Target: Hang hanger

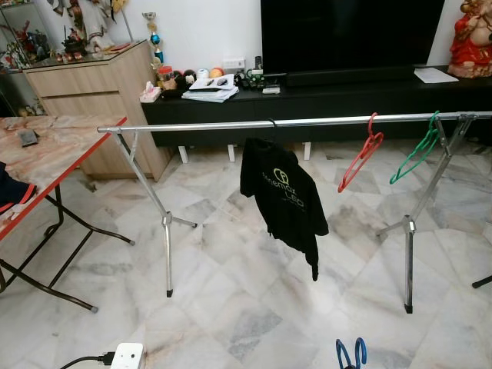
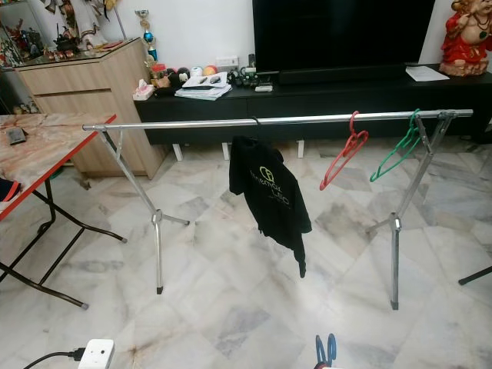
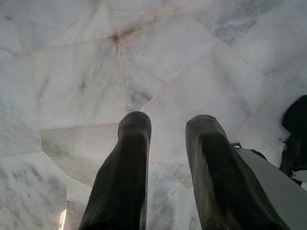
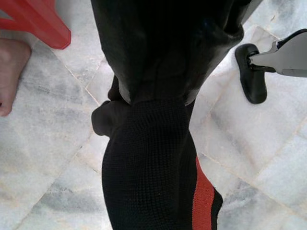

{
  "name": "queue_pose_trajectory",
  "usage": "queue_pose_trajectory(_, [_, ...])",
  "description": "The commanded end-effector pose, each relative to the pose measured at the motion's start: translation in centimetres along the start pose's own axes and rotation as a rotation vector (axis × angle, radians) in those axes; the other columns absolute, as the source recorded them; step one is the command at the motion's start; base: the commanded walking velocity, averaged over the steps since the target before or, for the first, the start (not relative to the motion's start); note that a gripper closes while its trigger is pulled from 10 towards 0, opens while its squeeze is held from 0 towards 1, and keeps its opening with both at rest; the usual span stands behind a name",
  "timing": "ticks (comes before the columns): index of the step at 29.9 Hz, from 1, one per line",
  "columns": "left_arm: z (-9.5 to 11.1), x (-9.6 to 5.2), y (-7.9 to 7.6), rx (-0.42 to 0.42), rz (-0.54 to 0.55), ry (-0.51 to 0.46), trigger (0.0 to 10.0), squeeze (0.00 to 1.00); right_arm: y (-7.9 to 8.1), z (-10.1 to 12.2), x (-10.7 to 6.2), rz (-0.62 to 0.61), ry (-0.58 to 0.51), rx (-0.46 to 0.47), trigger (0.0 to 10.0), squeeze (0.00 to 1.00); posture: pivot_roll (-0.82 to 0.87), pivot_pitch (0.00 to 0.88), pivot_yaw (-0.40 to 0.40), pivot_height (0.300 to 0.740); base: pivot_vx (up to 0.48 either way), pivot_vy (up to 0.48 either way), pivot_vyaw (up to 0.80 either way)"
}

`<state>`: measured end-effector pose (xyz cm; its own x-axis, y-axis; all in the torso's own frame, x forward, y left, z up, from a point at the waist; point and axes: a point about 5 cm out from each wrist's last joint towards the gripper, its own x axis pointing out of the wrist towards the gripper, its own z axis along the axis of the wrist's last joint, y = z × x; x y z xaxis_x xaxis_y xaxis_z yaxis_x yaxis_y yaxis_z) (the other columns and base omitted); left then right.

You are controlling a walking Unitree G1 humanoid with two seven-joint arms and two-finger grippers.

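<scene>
Rail: a long shiny metal clothes rail runs across the middle of the left eye view, on two metal legs that spread out on the marble floor.
Black hanger: its hook sits over the rail near the middle, and a black shirt with a pale logo hangs from it, drooping to the lower right.
Red hanger: a thin red hanger hangs on the rail to the right of the shirt, tilted, with nothing on it.
Green hanger: a thin green hanger hangs just right of the red one, near the right legs, tilted too and bare.
Left gripper: two thick black fingers stand apart, pointing down at the pale floor, with nothing between them.
Right gripper: clamped on black knitted cloth with a red stripe, low in the right wrist view.
Foot: a person's bare foot is at the left edge of that view.
Table: a red-edged folding table stands at the left.
</scene>
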<state>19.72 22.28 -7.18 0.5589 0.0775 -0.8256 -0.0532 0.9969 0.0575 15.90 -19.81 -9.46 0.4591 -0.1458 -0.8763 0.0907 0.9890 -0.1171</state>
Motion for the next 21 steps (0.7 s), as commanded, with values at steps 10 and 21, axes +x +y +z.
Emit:
queue_pose_trajectory(10, [0.38, -0.01, 0.55, -0.004, 0.023, -0.002, 10.0, 0.0, 1.34, 1.09, 0.07, 0.035, -0.021, 0.016, 10.0, 0.0, -0.08, 0.0, 0.118, 0.74, 0.0, 0.0, 0.0])
queue_pose_trajectory(21, [0.48, 0.03, 0.36, -0.013, 0.023, 0.002, 10.0, 0.0, 1.27, 1.75, 0.1, 0.063, -0.053, 0.042, 10.0, 0.0, -0.08, 0.01, 0.109, 0.74, 0.0, 0.0, 0.0])
